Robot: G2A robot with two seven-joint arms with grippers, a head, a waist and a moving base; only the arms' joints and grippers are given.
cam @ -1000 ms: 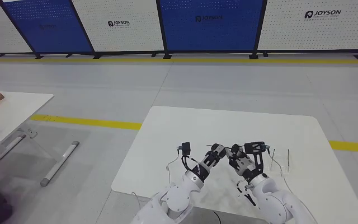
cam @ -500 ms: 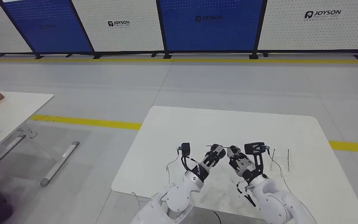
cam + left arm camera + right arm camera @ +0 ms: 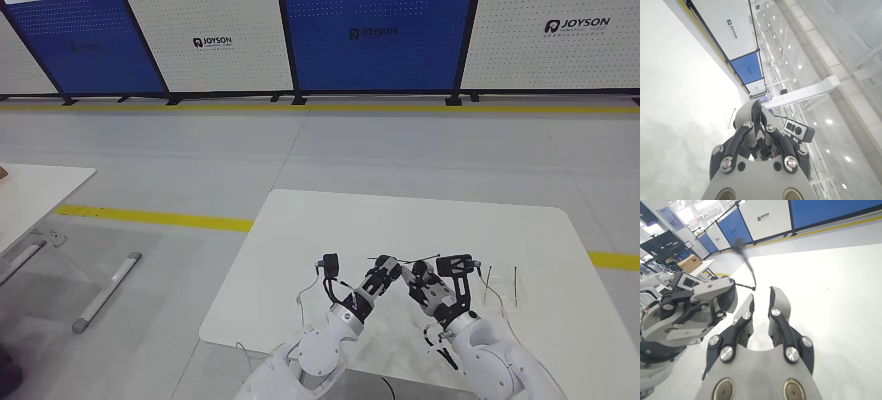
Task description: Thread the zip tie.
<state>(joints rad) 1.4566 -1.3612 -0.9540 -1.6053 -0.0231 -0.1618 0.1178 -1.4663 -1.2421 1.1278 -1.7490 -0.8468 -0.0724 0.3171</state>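
Zip tie [image 3: 748,264], black and thin: hanging in the air over the table, in from the near edge, about the middle from side to side, and being pinched by the left gripper [image 3: 733,288]. Pressing together on one end of the strap, with a short piece sticking out past the fingertips to a small block, probably the head, and a longer piece curving upward from there. Not being able to tell about the tail: already passing through that head, or not.

Hovering just beside, on the right: right gripper [image 3: 762,292], fingers spread apart and gripping nothing, tips close under the bend of the strap but apart from it.

Judging the strap as very light, narrow and springy, so bending at a small push and flicking back on release. Judging it also as smooth, so probably sliding between the pads when squeezed on its edges. Advising, therefore, taking hold across the flat faces, close to the free tip for aiming it, and holding the other grip near the head to stop the opening from turning away.

Lying farther toward the right edge of the table, apart from both grippers: spare ties [image 3: 515,283], flat on the surface.
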